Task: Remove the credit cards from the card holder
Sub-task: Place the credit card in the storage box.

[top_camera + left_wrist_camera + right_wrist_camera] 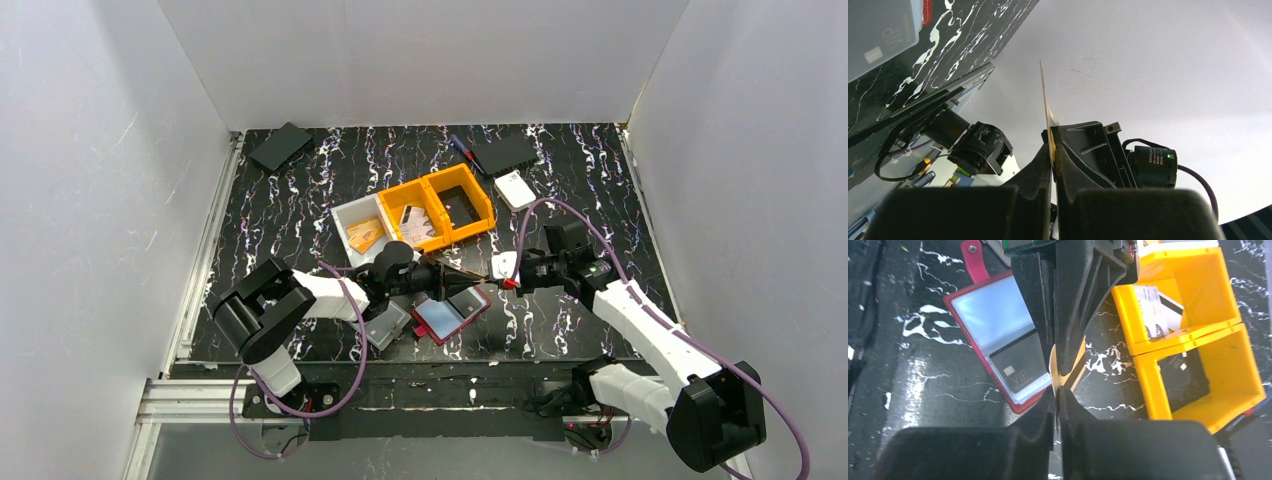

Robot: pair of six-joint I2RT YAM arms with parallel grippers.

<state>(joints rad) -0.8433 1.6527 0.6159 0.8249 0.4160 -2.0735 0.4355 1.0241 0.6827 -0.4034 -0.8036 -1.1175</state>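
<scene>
White shells alternate with bulky black joints on the left arm (318, 293) and right arm (650, 330), thin purple cables (356, 320) run along both, and the left gripper (1052, 140) and right gripper (1056, 392) are black plastic.

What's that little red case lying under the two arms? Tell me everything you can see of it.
The card holder is a flat red case with rounded corners, lying open, inside up, on the black marbled table. Its shiny lining reflects pale blue. A red strap with a snap sticks out from one end; a grey card marked VIP sits in the other. Above its edge the left gripper and right gripper both pinch a tan card; neither holds the case.
</scene>
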